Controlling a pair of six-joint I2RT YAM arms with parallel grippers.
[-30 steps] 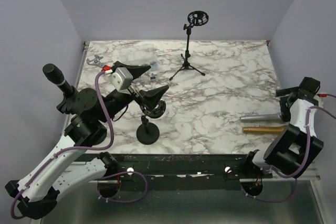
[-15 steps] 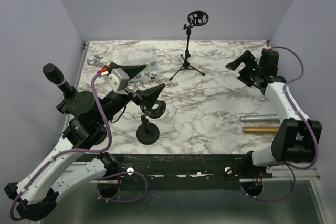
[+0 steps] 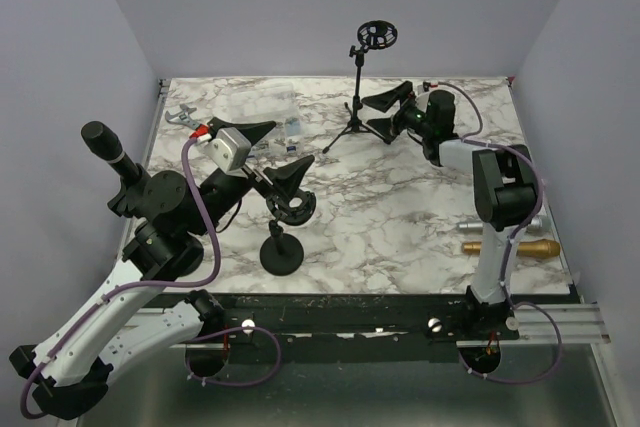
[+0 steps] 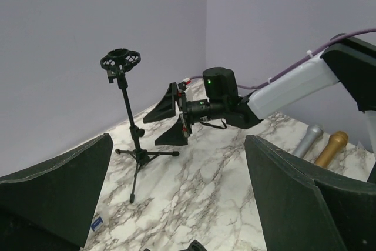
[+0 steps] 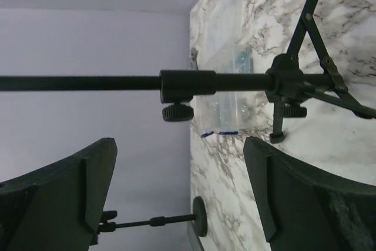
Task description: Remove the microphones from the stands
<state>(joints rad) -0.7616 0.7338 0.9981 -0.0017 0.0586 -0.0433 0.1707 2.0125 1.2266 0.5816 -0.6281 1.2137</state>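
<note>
A black tripod stand [image 3: 356, 117] at the back centre carries an empty ring mount [image 3: 377, 35]. It also shows in the left wrist view [image 4: 130, 127]. A round-base stand [image 3: 281, 252] near the front has an empty clip [image 3: 293, 209]. A black microphone [image 3: 108, 150] sticks up behind my left arm; what holds it is hidden. My left gripper [image 3: 283, 153] [image 4: 176, 192] is open above the round-base stand. My right gripper [image 3: 379, 113] [image 5: 179, 198] is open, just right of the tripod's pole [image 5: 117, 82], with nothing between the fingers.
A gold microphone [image 3: 512, 247] [image 4: 330, 148] and a silver one [image 4: 309, 138] lie at the right edge. The right arm mostly covers the silver one in the top view. A clear plastic box [image 3: 280, 115] [image 5: 226, 101] and a metal clamp [image 3: 180, 115] lie at the back left.
My right arm has swung from the table's right edge across to the back centre and now points at the tripod stand. The left arm has barely moved.
</note>
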